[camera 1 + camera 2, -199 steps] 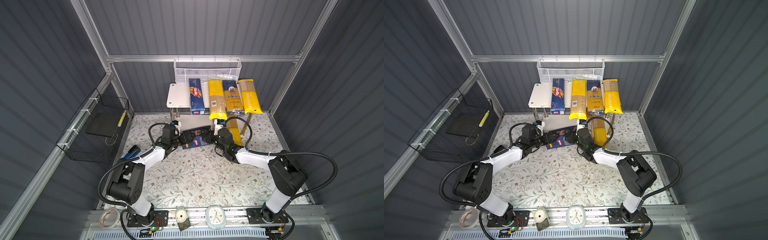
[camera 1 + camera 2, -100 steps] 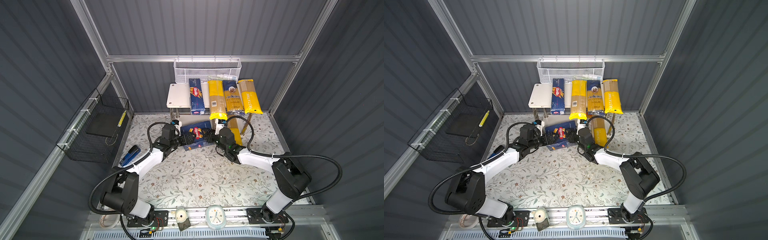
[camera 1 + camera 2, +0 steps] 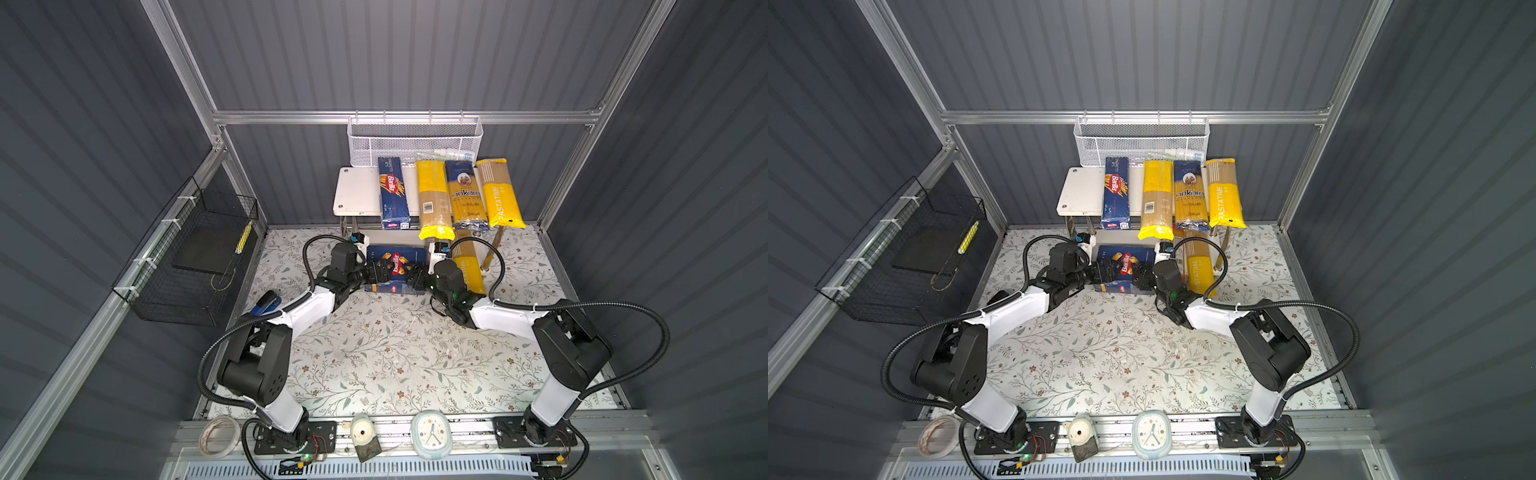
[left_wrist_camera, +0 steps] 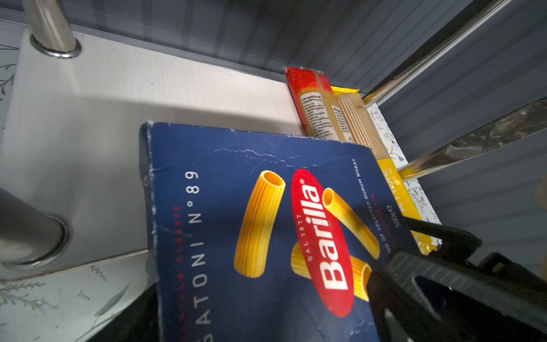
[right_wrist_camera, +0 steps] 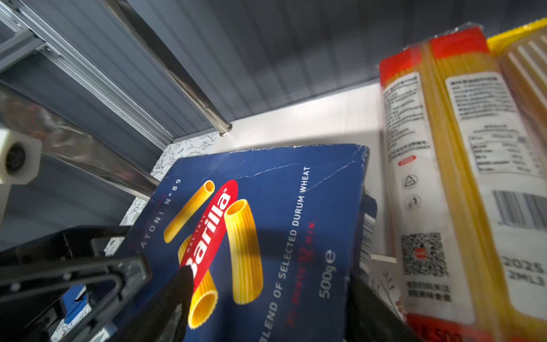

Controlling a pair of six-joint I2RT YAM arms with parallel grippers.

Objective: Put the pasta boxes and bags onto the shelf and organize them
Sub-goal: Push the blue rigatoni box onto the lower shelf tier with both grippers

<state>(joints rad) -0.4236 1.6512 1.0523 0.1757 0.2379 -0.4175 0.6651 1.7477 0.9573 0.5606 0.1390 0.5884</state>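
Left gripper (image 3: 376, 272) and right gripper (image 3: 414, 275), jaws wide, both clamp the rigatoni box (image 3: 397, 261), now farther ahead of them over the shelf board (image 4: 88, 118) than before, so placement looks near.

Cannot see the near end of the rigatoni box (image 4: 266, 237) in either wrist view: cut off at the frame edge. Cannot pick out the red bag (image 4: 313, 109) in the top views, under the upper board of the shelf (image 3: 357, 195). Cannot read its blurred print in the right wrist view, nor tell the contents of the white mesh basket (image 3: 415, 145).
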